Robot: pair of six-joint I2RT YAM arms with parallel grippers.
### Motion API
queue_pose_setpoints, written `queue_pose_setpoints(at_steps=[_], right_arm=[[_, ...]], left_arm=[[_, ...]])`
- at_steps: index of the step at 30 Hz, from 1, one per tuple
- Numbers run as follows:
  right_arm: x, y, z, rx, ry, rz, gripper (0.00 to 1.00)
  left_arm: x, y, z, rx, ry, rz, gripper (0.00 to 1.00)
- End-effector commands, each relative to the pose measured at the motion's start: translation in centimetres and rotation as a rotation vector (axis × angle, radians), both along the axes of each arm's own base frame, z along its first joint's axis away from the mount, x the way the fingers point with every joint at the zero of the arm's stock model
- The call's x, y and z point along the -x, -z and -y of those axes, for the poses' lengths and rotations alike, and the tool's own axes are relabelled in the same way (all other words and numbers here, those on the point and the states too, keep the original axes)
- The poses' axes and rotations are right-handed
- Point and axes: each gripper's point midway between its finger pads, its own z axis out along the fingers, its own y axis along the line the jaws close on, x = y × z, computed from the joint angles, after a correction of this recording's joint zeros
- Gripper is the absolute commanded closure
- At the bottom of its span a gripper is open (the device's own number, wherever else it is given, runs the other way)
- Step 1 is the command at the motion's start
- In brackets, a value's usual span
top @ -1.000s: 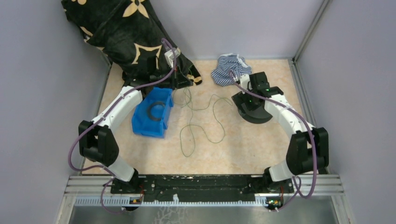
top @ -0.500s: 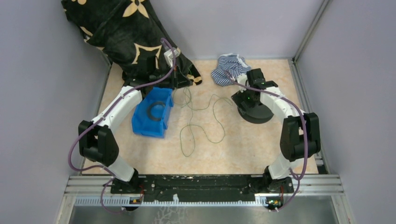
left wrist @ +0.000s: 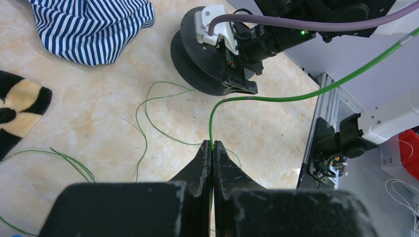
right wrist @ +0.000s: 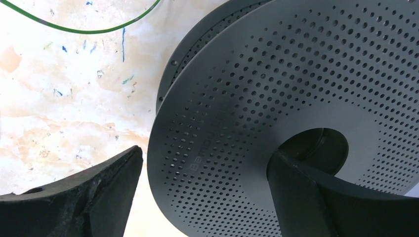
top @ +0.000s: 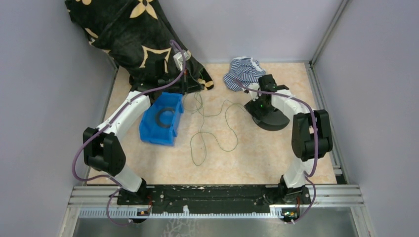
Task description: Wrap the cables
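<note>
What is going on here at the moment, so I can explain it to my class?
The left gripper is shut on the thin green cable, most of which lies in loose loops on the table. The right gripper is open over the black spool, one finger at its hub hole, the other outside its rim.

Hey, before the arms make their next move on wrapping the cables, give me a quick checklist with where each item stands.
1. Left hand shut on the cable: ok, pinched at the fingertips.
2. Right hand open: ok.
3. Right hand astride the spool flange: ok, one finger outside the rim, one at the hub.
4. Cable fixed to spool: cannot tell.
5. Cable apart from striped cloth: ok.
</note>
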Motion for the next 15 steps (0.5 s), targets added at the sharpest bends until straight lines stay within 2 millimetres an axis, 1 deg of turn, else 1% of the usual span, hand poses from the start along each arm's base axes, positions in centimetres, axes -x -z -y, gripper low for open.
queue_pose_setpoints(at_steps=[1, 5, 8, 10, 11, 15], right_arm=[[-1.7, -1.5, -0.1, -0.016, -0.019, 0.052, 0.12], [-1.6, -2.2, -0.1, -0.017, -0.024, 0.066, 0.28], [-1.4, -3.5, -0.5, -0.049, -0.017, 0.096, 0.41], [-1.3, -4.4, -1.1, -0.091, -0.01, 0.112, 0.46], [-1.2, -6.0, -1.5, -0.122, -0.007, 0.152, 0.49], [-0.7, -9.2, -2.9, -0.23, 0.013, 0.211, 0.57]], left_arm=[[0.5, -2.2, 0.1, 0.023, 0.013, 0.068, 1.0], [0.5, -2.4, -0.1, 0.018, 0.005, 0.081, 1.0], [0.4, -2.3, -0.2, 0.011, -0.006, 0.086, 1.0], [0.2, -2.2, -0.4, 0.003, -0.016, 0.094, 1.0], [0.1, -2.1, -0.4, -0.002, -0.022, 0.095, 1.0], [-0.3, -2.0, -0.8, -0.023, -0.047, 0.11, 1.0]])
